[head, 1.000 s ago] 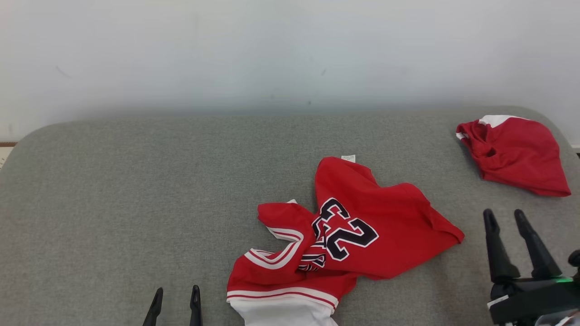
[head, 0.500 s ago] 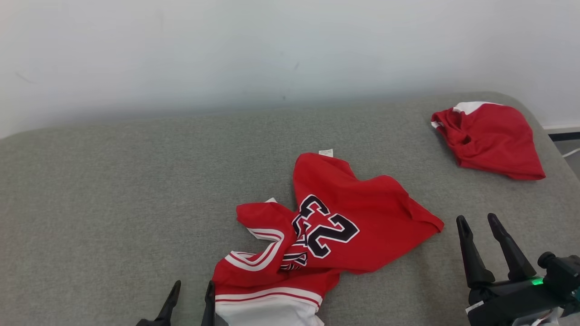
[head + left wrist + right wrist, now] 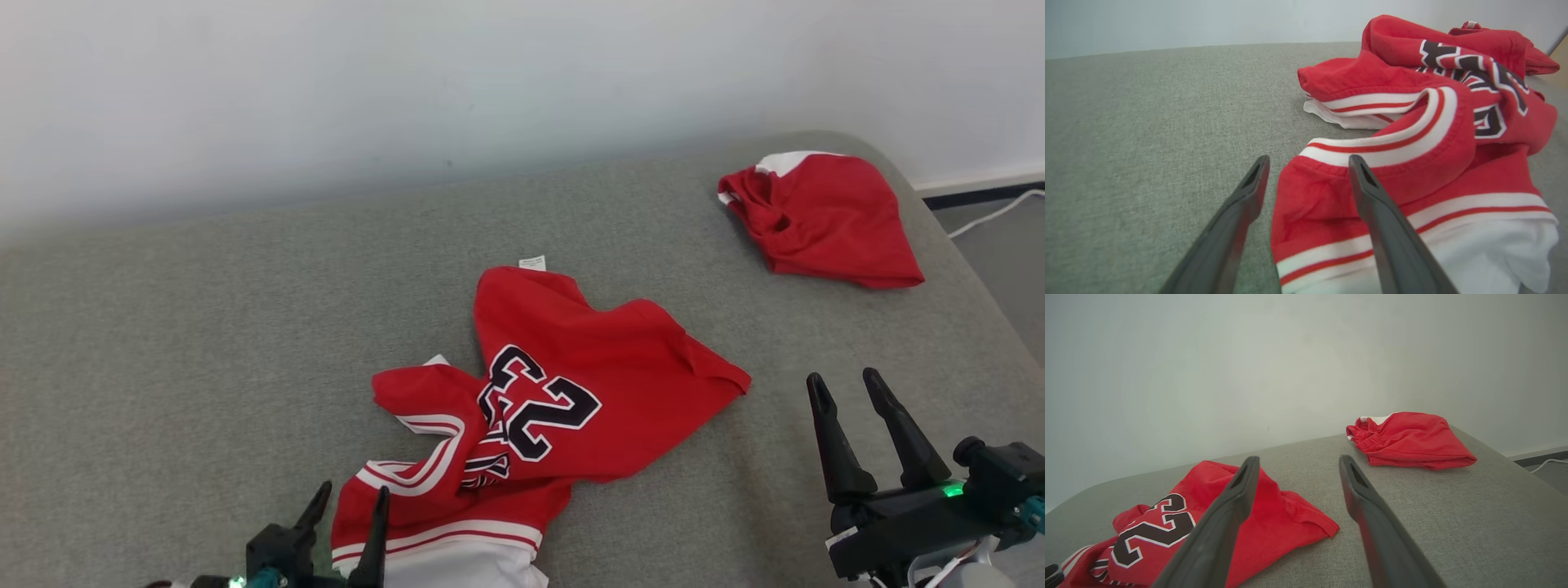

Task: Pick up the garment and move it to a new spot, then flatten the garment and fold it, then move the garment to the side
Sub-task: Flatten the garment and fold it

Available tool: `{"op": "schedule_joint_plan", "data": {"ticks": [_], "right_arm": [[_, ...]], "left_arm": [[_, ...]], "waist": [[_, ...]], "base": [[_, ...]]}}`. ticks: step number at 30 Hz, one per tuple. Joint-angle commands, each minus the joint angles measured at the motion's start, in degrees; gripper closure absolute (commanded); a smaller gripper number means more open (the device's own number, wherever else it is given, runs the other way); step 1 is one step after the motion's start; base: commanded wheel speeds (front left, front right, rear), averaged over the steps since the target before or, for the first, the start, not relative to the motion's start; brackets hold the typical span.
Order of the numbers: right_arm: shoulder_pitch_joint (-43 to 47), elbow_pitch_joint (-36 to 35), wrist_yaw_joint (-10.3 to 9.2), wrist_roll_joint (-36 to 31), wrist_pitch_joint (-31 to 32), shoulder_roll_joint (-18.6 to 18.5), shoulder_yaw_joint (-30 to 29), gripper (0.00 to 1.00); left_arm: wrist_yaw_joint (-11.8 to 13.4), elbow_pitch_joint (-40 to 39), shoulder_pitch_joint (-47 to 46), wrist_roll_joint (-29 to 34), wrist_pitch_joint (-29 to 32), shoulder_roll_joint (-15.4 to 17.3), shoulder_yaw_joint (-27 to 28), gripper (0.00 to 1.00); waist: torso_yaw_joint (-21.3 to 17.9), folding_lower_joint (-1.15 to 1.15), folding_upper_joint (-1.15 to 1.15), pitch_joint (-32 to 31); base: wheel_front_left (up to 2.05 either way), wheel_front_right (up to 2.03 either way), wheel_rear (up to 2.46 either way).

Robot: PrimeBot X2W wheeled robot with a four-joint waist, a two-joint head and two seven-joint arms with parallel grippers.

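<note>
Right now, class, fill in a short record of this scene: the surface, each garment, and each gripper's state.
surface: grey top
jersey: red, numbered 23, crumpled, centre
shorts: red, bundled, far right corner
left gripper: open, fingers at the jersey's near hem
right gripper: open, right of the jersey, apart from it

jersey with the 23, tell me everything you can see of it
The red jersey lies crumpled, not flat, on the grey fabric surface. Soft cloth, black 23 outlined in white, red-and-white striped trim, a white panel at the near end, a small white tag at its far tip. The left gripper, open, straddles its near left edge.
</note>
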Motion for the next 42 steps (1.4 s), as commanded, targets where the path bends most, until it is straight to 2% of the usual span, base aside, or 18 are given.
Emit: {"op": "schedule_joint_plan", "data": {"ticks": [1, 3, 8, 14, 16, 17, 23, 28, 32, 34, 42], "right_arm": [[-0.85, 0.00, -0.04, 0.12, -0.35, -0.01, 0.00, 0.00], [-0.81, 0.16, -0.04, 0.23, -0.37, 0.05, 0.02, 0.00], [-1.39, 0.25, -0.04, 0.22, -0.38, 0.36, -0.08, 0.00], [-1.57, 0.45, -0.04, 0.16, -0.39, 0.74, -0.39, 0.00], [-1.46, 0.45, -0.04, 0.02, -0.39, 0.91, -0.52, 0.00], [-1.38, 0.40, -0.04, -0.06, -0.39, 0.99, -0.63, 0.00], [-0.69, 0.36, -0.04, -0.41, -0.39, 1.15, -1.18, 0.00], [-0.14, -0.08, -0.04, -0.58, -0.39, 1.26, -1.56, 0.00], [0.50, -0.11, -0.04, -0.74, -0.38, 1.38, -2.11, 0.00], [0.57, 0.18, -0.04, -0.83, -0.39, 1.51, -2.37, 0.00], [0.96, 0.98, -0.04, -0.96, -0.31, 2.24, -2.31, 0.00]], "left_arm": [[-0.35, 1.06, -1.36, 0.81, -0.23, 0.77, 0.10, 0.00], [-0.56, 1.93, -2.64, 1.34, -0.23, 1.31, 0.21, 0.00], [-2.90, 7.05, -5.54, 2.58, -0.23, 2.68, -1.36, 0.00], [-4.66, 13.34, -8.25, 2.10, 0.09, 2.73, -2.47, 0.00], [-4.76, 14.51, -8.88, 2.27, 0.03, 2.69, -2.83, 0.95], [-4.75, 14.73, -9.11, 2.41, -0.02, 2.59, -3.03, 1.00], [-4.20, 14.03, -9.39, 2.89, -0.14, 2.17, -3.79, 1.00], [-3.03, 9.53, -8.71, 2.66, -0.19, 2.77, -2.92, 1.00], [-1.75, 4.65, -7.25, 2.45, -0.20, 4.74, -1.08, 1.00], [-0.73, 1.03, -6.17, 2.13, -0.21, 6.93, 0.92, 1.00], [2.30, -5.80, -1.37, 0.26, 0.03, 11.95, 6.36, 1.00]], "waist": [[-1.45, 0.00, 0.00, 1.10], [-2.06, 0.00, 0.00, 1.54], [-3.18, 0.00, 0.00, 2.24], [-3.56, 0.00, 0.00, 2.33], [-3.51, 0.00, 0.00, 2.26], [-3.42, 0.00, 0.00, 2.21], [-2.06, 0.00, 0.00, 1.77], [0.14, 0.00, 0.00, 1.09], [2.30, 0.00, 0.00, 0.53], [3.75, 0.00, 0.00, 0.25], [5.65, 0.00, 0.00, -0.04]], "base": [[0.00, 0.00, 0.00], [0.00, 0.00, 0.00], [0.00, 0.00, 0.00], [0.00, 0.00, 0.00], [0.00, 0.00, 0.00], [0.00, 0.00, 0.00], [0.00, 0.00, 0.00], [0.00, 0.00, 0.00], [0.00, 0.00, 0.00], [0.00, 0.00, 0.00], [0.00, 0.00, 0.00]]}}
